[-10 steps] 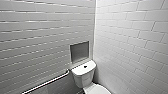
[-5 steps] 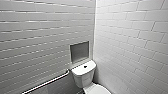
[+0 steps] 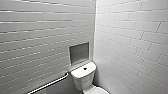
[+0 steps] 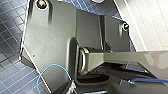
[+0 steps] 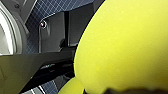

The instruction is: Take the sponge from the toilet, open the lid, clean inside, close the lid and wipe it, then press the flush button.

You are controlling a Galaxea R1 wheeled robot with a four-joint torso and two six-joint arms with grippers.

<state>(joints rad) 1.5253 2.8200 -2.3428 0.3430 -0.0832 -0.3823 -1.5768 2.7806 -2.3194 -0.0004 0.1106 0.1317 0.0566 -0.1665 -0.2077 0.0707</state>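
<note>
The white toilet (image 3: 83, 77) stands in the corner of the room, low in the head view. Its boxy tank has the small dark flush button (image 3: 85, 68) in the middle of its flat top. Just the tank end of the lid (image 3: 98, 90) shows at the picture's lower edge, lying down over the bowl. The bright yellow sponge (image 5: 125, 45) looms large and very close in the right wrist view, with my right gripper shut on it. A curved white ceramic edge (image 5: 7, 32) shows beside it. My left gripper is open and holds nothing.
Grey tiled walls meet in a corner behind the toilet. A square recessed niche (image 3: 79, 53) sits in the wall above the tank. A metal grab bar (image 3: 50, 83) runs along the wall left of the tank. Dark blue floor tiles (image 4: 10, 20) lie below both wrists.
</note>
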